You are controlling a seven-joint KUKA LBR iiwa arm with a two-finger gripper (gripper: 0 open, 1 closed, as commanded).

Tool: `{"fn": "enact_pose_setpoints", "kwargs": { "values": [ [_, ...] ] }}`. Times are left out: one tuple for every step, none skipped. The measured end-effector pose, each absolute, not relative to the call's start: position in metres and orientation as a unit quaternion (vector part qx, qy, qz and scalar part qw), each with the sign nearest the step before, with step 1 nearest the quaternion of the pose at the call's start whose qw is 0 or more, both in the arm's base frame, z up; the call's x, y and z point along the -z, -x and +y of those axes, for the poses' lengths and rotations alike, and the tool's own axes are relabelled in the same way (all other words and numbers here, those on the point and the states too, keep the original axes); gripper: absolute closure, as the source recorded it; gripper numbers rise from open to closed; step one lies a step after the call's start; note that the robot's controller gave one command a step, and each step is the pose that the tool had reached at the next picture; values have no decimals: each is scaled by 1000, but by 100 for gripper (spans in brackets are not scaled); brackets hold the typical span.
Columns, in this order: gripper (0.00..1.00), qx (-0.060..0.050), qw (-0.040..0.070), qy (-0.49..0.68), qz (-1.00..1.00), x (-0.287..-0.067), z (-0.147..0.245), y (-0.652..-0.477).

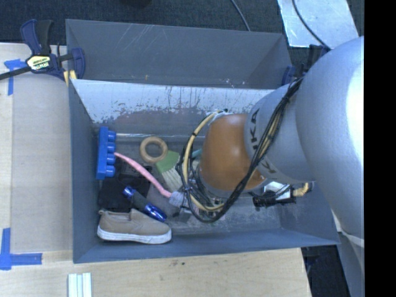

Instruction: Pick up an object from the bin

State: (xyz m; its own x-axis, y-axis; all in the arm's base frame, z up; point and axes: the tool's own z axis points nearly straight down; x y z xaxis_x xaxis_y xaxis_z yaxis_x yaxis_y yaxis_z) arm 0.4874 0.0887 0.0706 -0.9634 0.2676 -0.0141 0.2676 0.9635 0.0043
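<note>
The long pink handle (141, 170) lies mid-bin, slanting from upper left to lower right, with its lower end by the gripper (184, 206). The arm comes in from the right with its wrist angled down. Can't tell if the gripper's open or closed.

We can read only one piece of lettering (254, 132) on the arm: large dark capitals on its silver casing, on the round section just above the orange cover (226, 153). The letters run down the curve of the casing and black cables (271, 129) cross them, so we make out a "K" and parts of its neighbours, not the whole word. On the things lying in the bin (185, 60) we find no print that we can read.
</note>
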Motion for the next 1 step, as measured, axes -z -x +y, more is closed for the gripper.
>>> {"fn": "enact_pose_setpoints", "kwargs": {
  "values": [
    [100, -1, 8, -135, 991, -74, 88, -487]
  ]
}}
